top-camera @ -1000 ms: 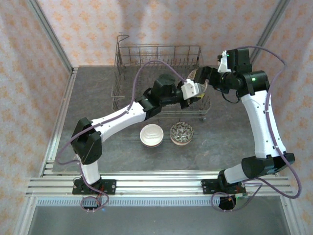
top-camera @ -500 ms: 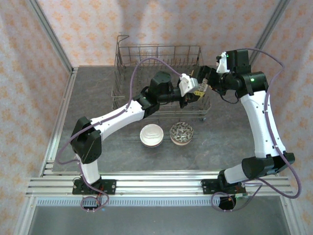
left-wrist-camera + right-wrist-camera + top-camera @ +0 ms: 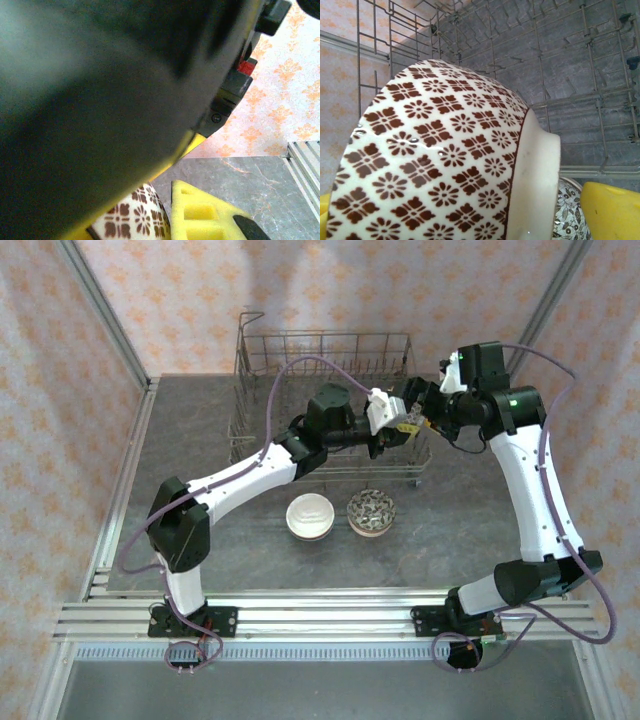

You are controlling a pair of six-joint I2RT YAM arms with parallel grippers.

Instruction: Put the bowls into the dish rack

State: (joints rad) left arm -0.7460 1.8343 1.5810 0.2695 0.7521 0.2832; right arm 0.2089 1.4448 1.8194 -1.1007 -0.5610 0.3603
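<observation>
Handover looks near: your left gripper [image 3: 405, 423] is holding the brown-patterned bowl [image 3: 445, 150] still at the right gripper [image 3: 420, 408], whose fingers have spread wide. The bowl sits between them, clear of 1, above the dish rack's [image 3: 320, 338] right end. The left seems to pinch its rim, though that view is blurred.

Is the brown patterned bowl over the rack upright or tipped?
Tipped, not upright. The brown patterned bowl shows its outer wall to the right wrist camera, foot ring facing right, with the dish rack behind.
</observation>
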